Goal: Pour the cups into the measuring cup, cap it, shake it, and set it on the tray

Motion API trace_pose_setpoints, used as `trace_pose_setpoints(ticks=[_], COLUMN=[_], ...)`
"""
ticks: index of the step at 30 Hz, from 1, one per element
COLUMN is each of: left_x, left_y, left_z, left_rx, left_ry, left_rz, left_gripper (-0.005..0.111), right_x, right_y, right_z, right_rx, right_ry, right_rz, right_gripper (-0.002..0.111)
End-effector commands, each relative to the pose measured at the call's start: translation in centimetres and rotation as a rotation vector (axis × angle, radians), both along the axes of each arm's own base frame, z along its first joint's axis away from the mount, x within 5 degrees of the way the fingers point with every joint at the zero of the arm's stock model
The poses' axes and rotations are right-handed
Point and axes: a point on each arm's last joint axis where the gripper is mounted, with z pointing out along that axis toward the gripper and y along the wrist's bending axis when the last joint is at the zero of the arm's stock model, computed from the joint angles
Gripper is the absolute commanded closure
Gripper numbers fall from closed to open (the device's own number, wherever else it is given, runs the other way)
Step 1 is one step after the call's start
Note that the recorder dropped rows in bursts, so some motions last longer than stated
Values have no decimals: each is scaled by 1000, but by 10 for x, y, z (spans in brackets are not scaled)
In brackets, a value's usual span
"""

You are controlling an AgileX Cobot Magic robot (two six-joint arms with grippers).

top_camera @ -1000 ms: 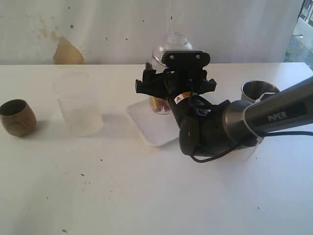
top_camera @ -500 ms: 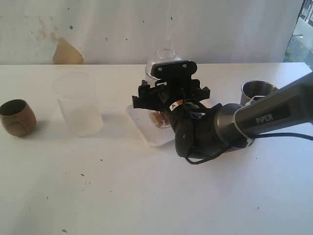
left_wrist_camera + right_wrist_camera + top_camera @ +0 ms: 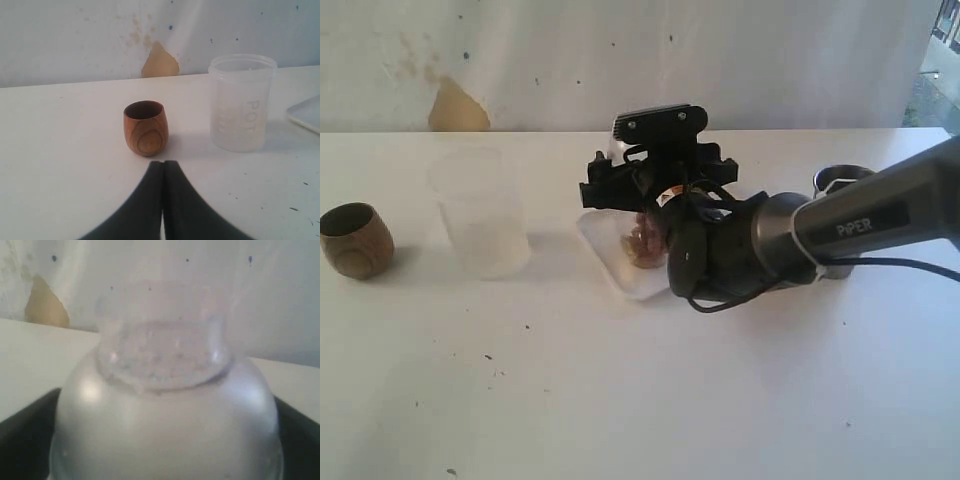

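Note:
The measuring cup [image 3: 643,240], with brownish contents at its bottom, stands on the white tray [image 3: 616,262]. Its clear dome lid [image 3: 165,405] fills the right wrist view. My right gripper [image 3: 650,192] sits around the cup's top, one black finger [image 3: 22,437] on each side of the dome; whether they still press on it is unclear. The steel tumbler [image 3: 832,180] peeks out behind the right arm. The wooden cup [image 3: 355,240] stands at far left, just ahead of my shut, empty left gripper [image 3: 163,162] and apart from the wooden cup [image 3: 145,127].
A frosted translucent plastic cup [image 3: 480,212] stands between the wooden cup and the tray; the left wrist view shows this frosted cup [image 3: 241,102] and a corner of the tray [image 3: 306,114]. A wall runs behind the table. The right arm lies across the table's right half.
My right gripper has come down and a little to the left with the measuring cup, bringing it low onto the tray. The left gripper has not moved.

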Motion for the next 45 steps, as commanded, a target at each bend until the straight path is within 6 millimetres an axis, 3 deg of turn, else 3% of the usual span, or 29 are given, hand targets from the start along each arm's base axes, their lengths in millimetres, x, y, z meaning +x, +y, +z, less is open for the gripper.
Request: trace_pose_setpoints(ticks=[1, 8, 16, 19, 22, 26, 30, 39, 45], left_x=[0, 0, 0, 0, 0, 0, 0, 0, 0], left_y=[0, 0, 0, 0, 0, 0, 0, 0, 0], left_z=[0, 0, 0, 0, 0, 0, 0, 0, 0], left_rx=[4, 4, 4, 4, 4, 4, 4, 4, 4], left_ry=[-11, -11, -11, -11, -11, -11, -11, -11, -11], left_rz=[-4, -4, -4, -4, -4, -4, -4, -4, -4], left_gripper=[106, 106, 106, 106, 106, 106, 106, 106, 106], right_x=[2, 1, -13, -25, -43, -70, -105, -206, -276], right_y=[-5, -7, -16, -19, -24, -34, -45, -89, -117], right_z=[3, 17, 81, 112, 148, 189, 226, 300, 317], right_rx=[9, 1, 116, 159, 189, 144, 165, 226, 207], right_ry=[-6, -54, -114, -111, -123, -159, -154, -259, -268], right_rz=[-31, -43, -44, 3, 58, 139, 247, 437, 598], right_gripper=[17, 17, 19, 30, 49, 74, 87, 108, 108])
